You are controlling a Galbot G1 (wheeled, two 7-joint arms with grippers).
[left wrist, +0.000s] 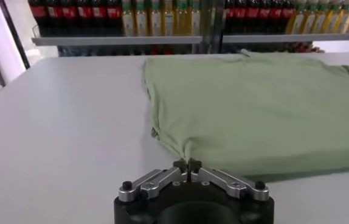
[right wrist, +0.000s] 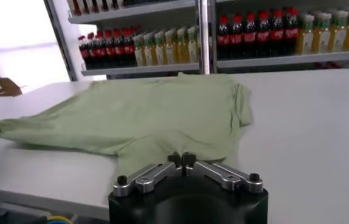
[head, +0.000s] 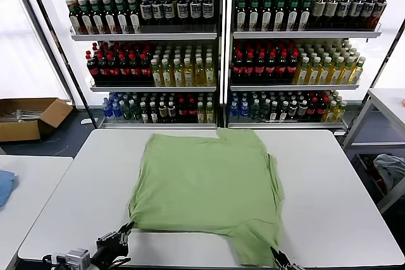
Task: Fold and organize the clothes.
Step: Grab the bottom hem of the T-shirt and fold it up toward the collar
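Left gripper (head: 128,227) low at near table edge, left side, fingers (left wrist: 180,165) pinched together on green shirt (head: 205,188) hem. Right gripper (head: 276,255) at near edge on right, fingertips (right wrist: 188,159) closed tight, clamped on shirt's lower corner. Both wrists low, pointing forward across tabletop.

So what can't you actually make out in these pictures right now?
- Shirt: collar, buttons and print unseen in every view; plain side up.
- Right gripper: head view's bottom edge cuts it off.
- Left gripper: the hem pinch is too small in the head view.
- Bottle labels: too small.
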